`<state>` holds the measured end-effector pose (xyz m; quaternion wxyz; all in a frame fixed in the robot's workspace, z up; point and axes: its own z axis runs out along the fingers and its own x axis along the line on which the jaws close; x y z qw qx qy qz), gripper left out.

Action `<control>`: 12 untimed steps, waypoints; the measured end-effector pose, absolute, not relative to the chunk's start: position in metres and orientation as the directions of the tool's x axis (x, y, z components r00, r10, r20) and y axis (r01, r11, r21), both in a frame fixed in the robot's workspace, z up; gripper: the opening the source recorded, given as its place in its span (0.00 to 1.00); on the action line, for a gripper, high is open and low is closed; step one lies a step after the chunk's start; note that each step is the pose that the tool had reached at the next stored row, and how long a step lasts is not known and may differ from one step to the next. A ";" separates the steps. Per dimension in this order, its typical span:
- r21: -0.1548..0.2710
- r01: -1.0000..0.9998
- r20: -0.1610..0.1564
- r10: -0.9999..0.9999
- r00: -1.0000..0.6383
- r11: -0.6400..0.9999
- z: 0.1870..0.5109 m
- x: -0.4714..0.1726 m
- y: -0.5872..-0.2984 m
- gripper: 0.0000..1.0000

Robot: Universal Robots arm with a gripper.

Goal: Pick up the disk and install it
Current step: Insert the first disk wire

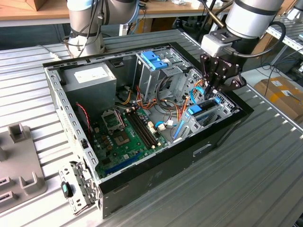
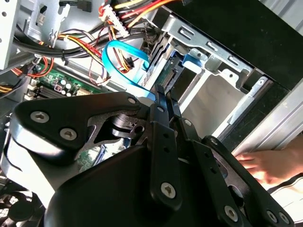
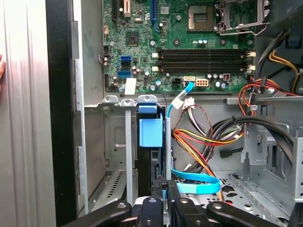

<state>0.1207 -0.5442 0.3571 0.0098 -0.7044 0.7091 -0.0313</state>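
Observation:
The disk (image 1: 202,109) stands on edge in the metal drive bay (image 1: 222,111) at the front corner of the open computer case, on the exterior view's right. Its light blue rail (image 3: 150,135) and dark body show in the first wrist view, sunk between the bay's grey dividers. My gripper (image 1: 211,92) reaches down from above, its fingers drawn close together on the disk's upper end. In the first wrist view the gripper (image 3: 164,196) has a strip of blue rail between its fingertips. In the second wrist view the gripper (image 2: 161,92) meets the disk (image 2: 165,75) at the bay mouth.
Inside the case lie the motherboard (image 1: 125,132), the grey power supply (image 1: 90,78) and a drive cage with a blue latch (image 1: 154,59). Coloured wires and a blue flat cable (image 3: 196,179) crowd next to the bay. A person's hand (image 2: 265,163) rests outside the case wall.

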 end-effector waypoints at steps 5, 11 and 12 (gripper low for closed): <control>-0.059 -0.998 0.030 -1.000 -0.008 0.006 0.357 0.120 -0.544 0.16; -0.059 -0.998 0.030 -1.000 -0.008 0.006 0.357 0.119 -0.544 0.16; -0.059 -0.998 0.030 -1.000 -0.008 0.006 0.357 0.119 -0.544 0.16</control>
